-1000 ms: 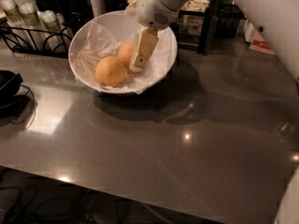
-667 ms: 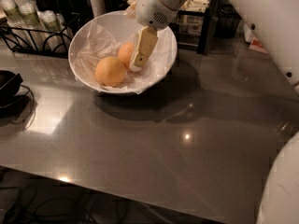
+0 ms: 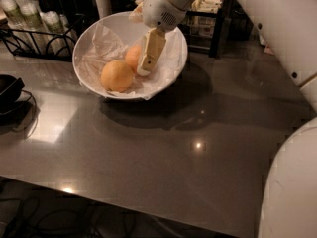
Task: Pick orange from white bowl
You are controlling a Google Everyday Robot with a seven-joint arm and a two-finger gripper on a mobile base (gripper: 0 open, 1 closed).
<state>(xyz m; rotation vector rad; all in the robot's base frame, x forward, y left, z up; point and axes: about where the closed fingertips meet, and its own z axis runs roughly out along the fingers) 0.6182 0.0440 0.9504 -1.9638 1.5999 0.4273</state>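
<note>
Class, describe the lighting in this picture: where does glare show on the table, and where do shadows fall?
Camera view: small bright glints and a pale patch at the left reflect off the grey table; the white bowl throws a dark shadow to its front and right; the hand, inside the bowl right of the orange, is brightly lit; the background is dim.
</note>
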